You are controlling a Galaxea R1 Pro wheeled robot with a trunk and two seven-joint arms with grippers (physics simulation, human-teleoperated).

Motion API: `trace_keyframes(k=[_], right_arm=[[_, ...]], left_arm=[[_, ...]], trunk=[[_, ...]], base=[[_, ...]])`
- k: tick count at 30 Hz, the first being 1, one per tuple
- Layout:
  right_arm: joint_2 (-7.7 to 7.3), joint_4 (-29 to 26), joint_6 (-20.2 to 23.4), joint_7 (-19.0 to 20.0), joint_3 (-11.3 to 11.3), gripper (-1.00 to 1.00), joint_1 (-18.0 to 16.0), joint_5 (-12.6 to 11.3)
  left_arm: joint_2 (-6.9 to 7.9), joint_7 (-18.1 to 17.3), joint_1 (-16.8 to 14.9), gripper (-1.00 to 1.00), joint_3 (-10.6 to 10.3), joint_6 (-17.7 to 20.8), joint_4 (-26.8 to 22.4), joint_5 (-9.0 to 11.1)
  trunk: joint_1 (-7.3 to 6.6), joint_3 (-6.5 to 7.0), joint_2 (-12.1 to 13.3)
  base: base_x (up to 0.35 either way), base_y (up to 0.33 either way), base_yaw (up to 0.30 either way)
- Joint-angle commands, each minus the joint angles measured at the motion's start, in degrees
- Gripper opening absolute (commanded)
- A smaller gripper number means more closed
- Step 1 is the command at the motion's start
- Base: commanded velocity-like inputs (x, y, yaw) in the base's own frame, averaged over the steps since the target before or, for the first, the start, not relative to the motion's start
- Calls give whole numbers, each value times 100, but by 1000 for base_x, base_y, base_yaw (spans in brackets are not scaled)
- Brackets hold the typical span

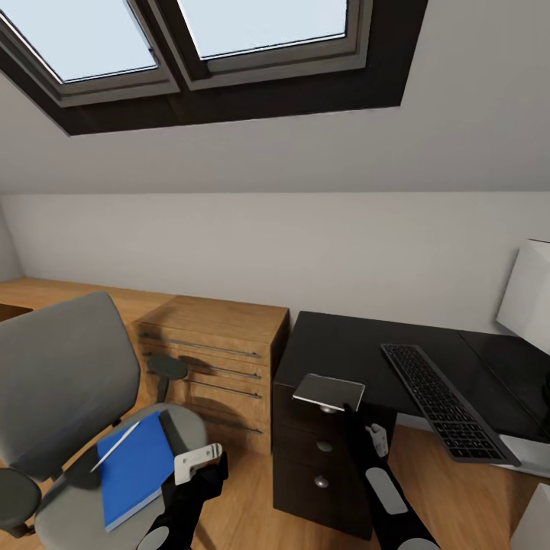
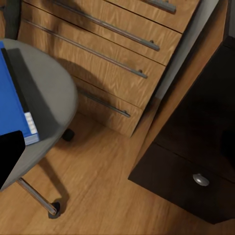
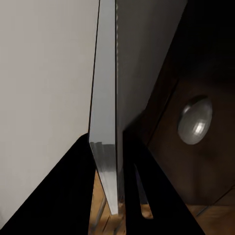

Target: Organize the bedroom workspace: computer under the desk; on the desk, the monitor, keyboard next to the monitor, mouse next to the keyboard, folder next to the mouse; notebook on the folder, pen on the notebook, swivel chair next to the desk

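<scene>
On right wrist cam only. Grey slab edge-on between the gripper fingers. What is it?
Observer: The notebook, held by the right gripper at the front corner of the desk.
Operator: Where's the folder?
Observer: The folder lies on the seat of the swivel chair, close to the left gripper.
Operator: And the pen?
Observer: The pen lies slantwise on top of the folder.

Even daylight from skylight [image 1: 191, 46]; soft shadows; sharp render.
</scene>
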Motion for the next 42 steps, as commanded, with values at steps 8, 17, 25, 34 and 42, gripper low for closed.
trace_keyframes(k=[8,17,25,34,42], right_arm=[[5,6,8,44,-18,-100,-5,-234],[5,6,6,44,-18,-100,-5,-244],[5,6,9,33,-18,-100,-5,-245],[5,-2,12,19,-17,-100,-5,-239],[5,-3,13,18,-10,-100,-5,-236]], left_arm=[[1,47,-1,100,-8,14,4,60],[1,51,-1,100,-8,15,10,57],[1,51,-1,100,-8,15,11,58],[1,45,0,100,-8,15,11,57],[1,46,-1,100,-8,15,11,58]], trunk=[[0,-5,-3],[0,-5,-3],[0,-5,-3],[0,-5,-3],[0,-5,-3]], base=[[73,0,0],[51,0,0],[1,0,0],[0,0,0],[0,0,0]])
